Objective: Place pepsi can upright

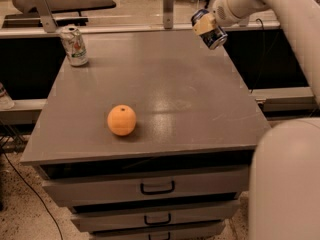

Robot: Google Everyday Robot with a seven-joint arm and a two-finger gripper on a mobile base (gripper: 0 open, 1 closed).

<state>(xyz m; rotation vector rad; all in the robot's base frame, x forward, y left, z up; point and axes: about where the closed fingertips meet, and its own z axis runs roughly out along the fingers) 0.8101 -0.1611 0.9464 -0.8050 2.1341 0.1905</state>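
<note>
The pepsi can [215, 35], dark blue with silver ends, hangs tilted in the air above the far right corner of the grey table [165, 91]. My gripper [206, 24] is shut on it, with tan fingers [204, 26] wrapped around its upper part. The white arm comes in from the upper right. The can is off the table top.
An orange fruit [121, 120] lies on the table's front left. A white-and-green can [73, 45] stands upright at the far left corner. Drawers [157, 188] run below the table front. My white base [287, 184] fills the lower right.
</note>
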